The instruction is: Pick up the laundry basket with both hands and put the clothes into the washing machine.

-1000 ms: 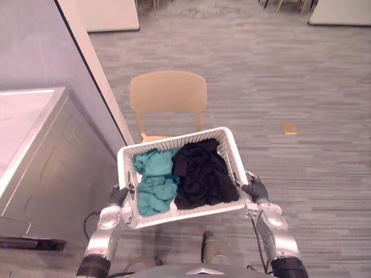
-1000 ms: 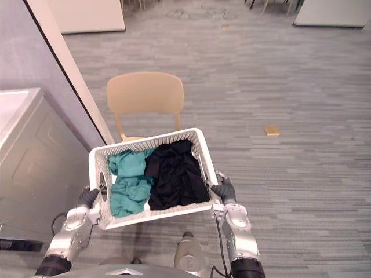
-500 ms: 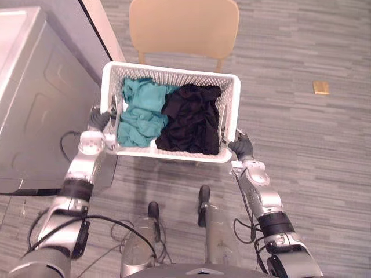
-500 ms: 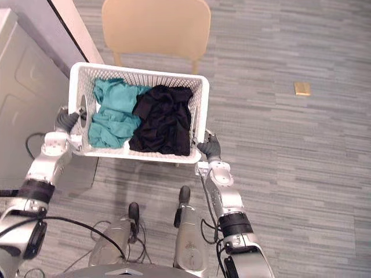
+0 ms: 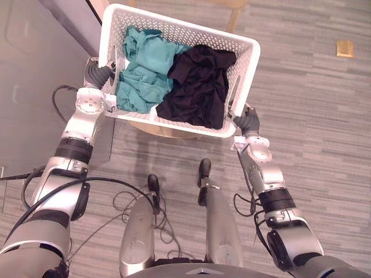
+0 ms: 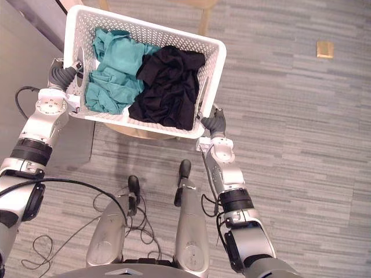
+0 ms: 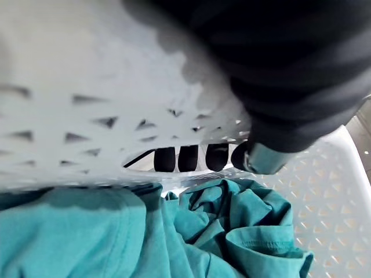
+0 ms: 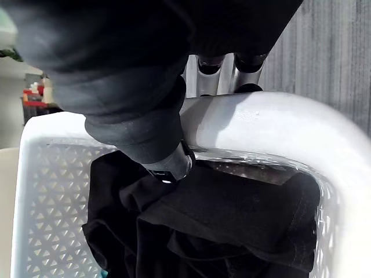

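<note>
A white perforated laundry basket (image 5: pixel 248 65) is held off the floor between my two hands. Inside lie a teal garment (image 5: pixel 141 68) on the left and a black garment (image 5: pixel 200 88) on the right. My left hand (image 5: pixel 97 75) is shut on the left end, its fingers (image 7: pixel 186 158) hooked through the handle slot above the teal cloth (image 7: pixel 116 231). At the right end, my right hand (image 5: pixel 248 123) grips the rim (image 8: pixel 278 124), thumb over it and fingers (image 8: pixel 223 65) curled outside. The grey washing machine (image 5: pixel 32 81) stands close on the left.
A tan chair seat (image 5: pixel 155 128) shows just under the basket, with part of its back (image 5: pixel 233 4) at the top edge. A small tan object (image 5: pixel 345 48) lies on the grey striped carpet far right. Open floor stretches to the right.
The camera has tilted further down, so the whole scene has shifted. Both hands keep their hold, and the basket now sits farther out from me, over the chair seat and beside the machine.
</note>
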Controlling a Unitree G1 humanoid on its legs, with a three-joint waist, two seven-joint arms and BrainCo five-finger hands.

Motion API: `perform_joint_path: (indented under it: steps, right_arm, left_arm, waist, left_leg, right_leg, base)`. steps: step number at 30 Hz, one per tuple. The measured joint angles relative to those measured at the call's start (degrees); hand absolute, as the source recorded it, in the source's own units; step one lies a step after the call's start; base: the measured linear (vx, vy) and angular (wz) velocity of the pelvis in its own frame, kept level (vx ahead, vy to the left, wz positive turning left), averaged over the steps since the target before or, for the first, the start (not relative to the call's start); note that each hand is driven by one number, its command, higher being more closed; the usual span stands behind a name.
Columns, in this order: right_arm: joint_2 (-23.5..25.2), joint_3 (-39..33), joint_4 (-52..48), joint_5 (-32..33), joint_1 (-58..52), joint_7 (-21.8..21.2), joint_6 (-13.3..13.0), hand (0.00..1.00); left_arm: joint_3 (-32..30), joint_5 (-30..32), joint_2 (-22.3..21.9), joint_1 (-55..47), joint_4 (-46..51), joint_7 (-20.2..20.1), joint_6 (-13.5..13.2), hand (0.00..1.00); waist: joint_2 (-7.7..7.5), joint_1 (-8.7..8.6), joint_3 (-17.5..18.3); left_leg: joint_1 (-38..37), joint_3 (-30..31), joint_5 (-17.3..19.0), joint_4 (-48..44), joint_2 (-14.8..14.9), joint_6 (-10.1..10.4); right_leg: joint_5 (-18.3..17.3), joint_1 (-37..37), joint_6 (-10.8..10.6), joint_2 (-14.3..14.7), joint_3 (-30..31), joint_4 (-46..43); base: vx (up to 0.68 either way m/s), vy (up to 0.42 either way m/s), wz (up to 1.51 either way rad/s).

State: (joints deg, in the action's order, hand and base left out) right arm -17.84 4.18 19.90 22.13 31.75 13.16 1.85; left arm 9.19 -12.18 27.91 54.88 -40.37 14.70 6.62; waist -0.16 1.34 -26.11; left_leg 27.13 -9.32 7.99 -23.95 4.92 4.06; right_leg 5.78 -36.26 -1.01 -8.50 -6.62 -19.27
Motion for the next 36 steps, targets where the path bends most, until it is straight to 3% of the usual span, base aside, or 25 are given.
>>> perform_joint_path:
  steps: [10,11,20,27,36]
  right_arm:
    - [-1.05,0.38,5.15,-2.37,9.19,-0.1,1.8,1.0]
    - [-1.08,0.32,5.92,-2.41,10.47,-0.04,1.81,0.0]
    - [-1.06,0.1,8.89,-4.57,14.2,0.54,3.63,0.0]
    - [-1.1,-0.79,7.37,-4.59,14.03,2.49,4.24,0.0]
    - [-5.68,-4.26,-8.01,-6.7,6.33,3.57,4.56,0.0]
  left_arm:
    - [-4.1,-0.17,-1.82,0.24,-6.11,0.29,0.01,1.0]
    - [-4.84,-0.27,-2.26,0.23,-6.77,0.51,0.08,0.0]
    - [-11.49,-3.99,-4.81,0.06,-4.86,4.04,-0.56,0.0]
    - [-12.0,-3.85,-4.82,-0.21,0.44,6.79,-1.53,0.0]
    - [-15.93,-2.24,-4.19,-6.07,10.73,8.78,-1.74,0.0]
  waist:
    - [0.04,-0.14,-1.97]
    - [0.04,-0.18,-1.97]
    - [0.04,-0.34,-1.97]
    - [0.05,-0.68,-1.96]
    - [0.03,-0.67,-1.93]
  left_leg:
    - [3.37,-0.05,0.01,-0.79,0.62,0.0]
    - [3.85,0.0,0.0,-0.85,0.62,0.0]
    - [4.12,0.05,-0.04,-0.8,0.66,0.0]
    - [2.44,0.07,-0.03,-0.7,0.71,0.0]
    - [-1.77,-0.11,0.17,-0.72,0.75,-0.09]
  right_leg:
    - [0.15,-2.75,0.22,0.48,-0.38,0.19]
    - [0.22,-3.18,0.29,0.48,-0.45,0.2]
    - [0.33,-3.54,0.35,0.48,-0.45,0.22]
    - [0.37,-1.54,0.3,0.51,-0.66,0.73]
    - [0.31,2.81,0.22,0.62,-0.67,0.91]
  base:
    - [0.01,-0.005,0.01]
    - [0.0,0.0,0.0]
    - [0.0,-0.002,0.0]
    - [0.0,0.0,0.0]
    - [0.0,0.0,0.0]
